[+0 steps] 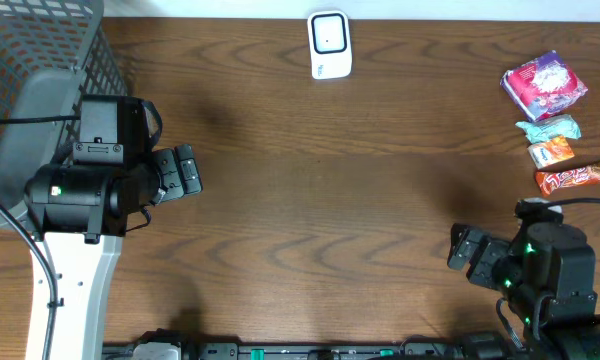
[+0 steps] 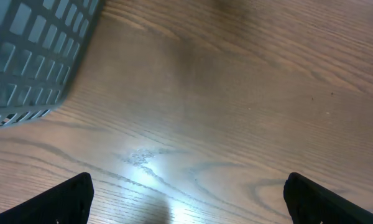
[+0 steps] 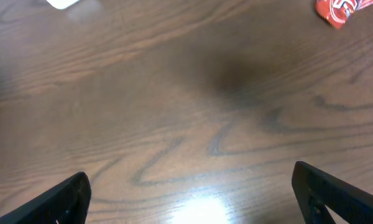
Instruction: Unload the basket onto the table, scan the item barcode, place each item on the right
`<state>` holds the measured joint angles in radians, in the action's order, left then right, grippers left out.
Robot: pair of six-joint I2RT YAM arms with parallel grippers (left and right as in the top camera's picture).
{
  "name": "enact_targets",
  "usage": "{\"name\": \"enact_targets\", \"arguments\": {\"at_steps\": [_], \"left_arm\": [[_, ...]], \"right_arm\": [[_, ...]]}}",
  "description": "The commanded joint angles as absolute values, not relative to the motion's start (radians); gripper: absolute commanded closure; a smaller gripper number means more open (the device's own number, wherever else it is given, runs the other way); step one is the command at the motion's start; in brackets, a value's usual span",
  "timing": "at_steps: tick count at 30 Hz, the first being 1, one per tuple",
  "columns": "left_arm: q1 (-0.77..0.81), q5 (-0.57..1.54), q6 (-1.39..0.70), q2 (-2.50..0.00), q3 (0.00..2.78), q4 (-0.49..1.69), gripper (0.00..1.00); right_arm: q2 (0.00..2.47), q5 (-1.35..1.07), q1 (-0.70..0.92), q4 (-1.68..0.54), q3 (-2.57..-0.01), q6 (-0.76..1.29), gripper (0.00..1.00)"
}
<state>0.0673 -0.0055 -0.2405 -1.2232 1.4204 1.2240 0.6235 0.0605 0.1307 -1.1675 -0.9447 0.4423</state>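
Note:
A white barcode scanner [image 1: 330, 45] stands at the table's far middle edge. At the right lie the items: a pink packet [image 1: 545, 85], a teal wrapper [image 1: 550, 128], a small orange packet [image 1: 550, 153] and a red bar [image 1: 575, 177]. My left gripper [image 1: 185, 170] hangs open over bare wood at the left, nothing between its fingers [image 2: 62, 202]. My right gripper [image 1: 465, 250] is open near the front right, left of and below the red bar [image 3: 342, 9]. A corner of the scanner [image 3: 65, 3] shows in the right wrist view.
A grey mesh basket [image 1: 40, 60] fills the far left corner, right behind the left arm; its wall [image 2: 31, 56] shows in the left wrist view. Cables run along the table's front edge [image 1: 300, 352].

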Motion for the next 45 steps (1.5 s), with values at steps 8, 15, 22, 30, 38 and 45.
{"name": "enact_targets", "arguments": {"at_steps": [8, 15, 22, 30, 38, 45], "left_arm": [[0.066, -0.007, -0.253, -1.222, 1.424, 1.226, 0.02], [0.066, -0.007, -0.253, -1.222, 1.424, 1.226, 0.02], [0.066, -0.007, -0.253, -1.221, 1.424, 1.226, 0.02], [0.066, -0.007, -0.253, -1.222, 1.424, 1.226, 0.02], [0.066, -0.007, -0.253, -1.222, 1.424, 1.226, 0.02], [0.066, -0.007, -0.253, -1.221, 1.424, 1.227, 0.02]], "right_arm": [[0.62, 0.069, 0.138, -1.201, -0.94, 0.432, 0.01], [0.62, 0.073, 0.138, -1.218, -0.94, 0.429, 0.01], [0.619, 0.08, 0.143, -1.245, -0.939, 0.417, 0.01], [0.552, -0.008, 0.138, -1.11, -0.888, 0.226, 0.01], [0.343, -0.195, 0.085, -0.854, -0.663, 0.07, 0.01], [0.198, -0.217, 0.076, -0.691, -0.494, 0.069, 0.01]]}}
